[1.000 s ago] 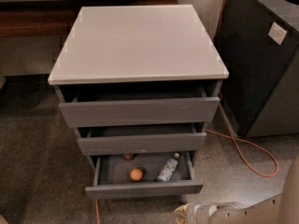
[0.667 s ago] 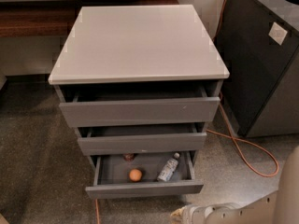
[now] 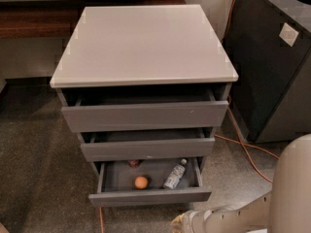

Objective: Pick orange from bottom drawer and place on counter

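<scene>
The gripper (image 3: 181, 222) is hanging low at the bottom edge of the camera view, at the tip of the pale arm (image 3: 243, 215) that is reaching in from the lower right. Whether it is open or closed cannot be told, and it is touching nothing visible.

Just above and to the left of the gripper, the bottom drawer (image 3: 150, 196) is standing pulled out, its grey tray exposed. The orange (image 3: 141, 182) is lying on that tray, up and to the left of the gripper, just behind the drawer front and apart from the gripper. A clear bottle (image 3: 175, 175) is lying tilted in the same tray, directly above the gripper and to the right of the orange. A small dark round object (image 3: 133, 163) is sitting farther back, partly hidden under the drawer above.

Higher above the gripper, 2 taller drawers, the middle drawer (image 3: 148, 148) and the top drawer (image 3: 145, 115), are standing slightly open. The counter (image 3: 143, 42) is capping the cabinet, well above the gripper.

To the gripper's upper right, an orange cable (image 3: 243, 144) is trailing across the floor beside a dark cabinet (image 3: 272, 67). Far up and left, a wooden bench (image 3: 34, 21) is running behind the counter.
</scene>
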You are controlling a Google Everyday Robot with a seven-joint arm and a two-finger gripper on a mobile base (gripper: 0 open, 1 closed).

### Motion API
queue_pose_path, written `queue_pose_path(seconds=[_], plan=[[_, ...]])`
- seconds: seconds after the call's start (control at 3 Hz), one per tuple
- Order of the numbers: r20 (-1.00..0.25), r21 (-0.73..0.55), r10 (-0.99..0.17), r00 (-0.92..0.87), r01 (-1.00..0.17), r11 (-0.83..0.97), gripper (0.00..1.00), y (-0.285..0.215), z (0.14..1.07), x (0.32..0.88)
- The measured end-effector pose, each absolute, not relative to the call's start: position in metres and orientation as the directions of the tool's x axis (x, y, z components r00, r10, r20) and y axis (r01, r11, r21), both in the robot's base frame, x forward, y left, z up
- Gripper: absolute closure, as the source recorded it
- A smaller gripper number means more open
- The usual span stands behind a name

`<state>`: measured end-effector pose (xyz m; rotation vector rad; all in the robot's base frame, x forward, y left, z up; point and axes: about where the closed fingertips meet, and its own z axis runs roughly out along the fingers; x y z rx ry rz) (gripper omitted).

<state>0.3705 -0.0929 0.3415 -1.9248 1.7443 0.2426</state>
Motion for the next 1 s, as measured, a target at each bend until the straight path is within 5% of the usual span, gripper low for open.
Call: queue_pose_path(seconds=[1.0], plan=[[-0.507,-0.275,-0.847,0.158,-0.961,-0.014,1.0,-0.077,0.312,0.475]])
